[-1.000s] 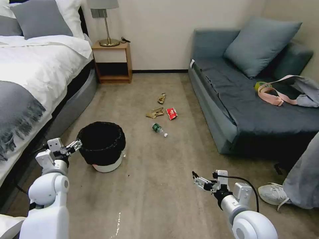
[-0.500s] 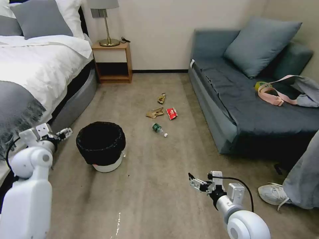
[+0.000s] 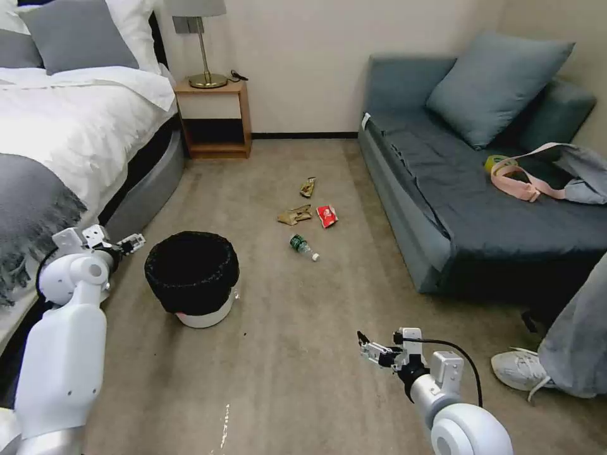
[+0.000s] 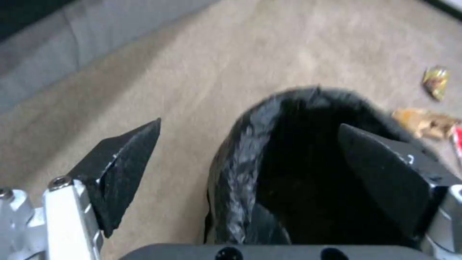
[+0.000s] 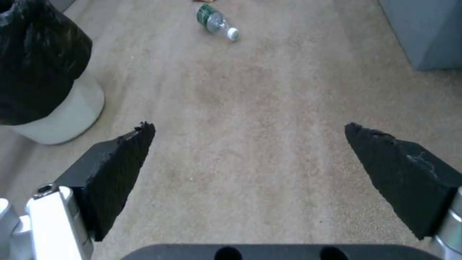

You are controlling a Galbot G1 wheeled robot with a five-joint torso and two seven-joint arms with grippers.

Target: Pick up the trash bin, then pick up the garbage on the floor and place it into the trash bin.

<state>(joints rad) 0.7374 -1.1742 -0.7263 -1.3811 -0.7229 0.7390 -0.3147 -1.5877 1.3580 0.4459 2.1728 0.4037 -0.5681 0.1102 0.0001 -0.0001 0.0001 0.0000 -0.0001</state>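
**Bin approach, left arm lining up on the rim**

Trash bin stands on the carpet beside the bed, its black liner folded over the rim. I hold the left gripper just beside that rim, fingers spread, apparently to straddle it. Garbage lies farther off, toward the sofa. The right gripper hovers low over bare floor, fingers also spread.

A tan carpeted floor spreads out from a wooden nightstand set against the cream wall. A brass lamp stands on the nightstand. Left of it lies a white bed; right of it, a blue-grey sofa with a cushion.
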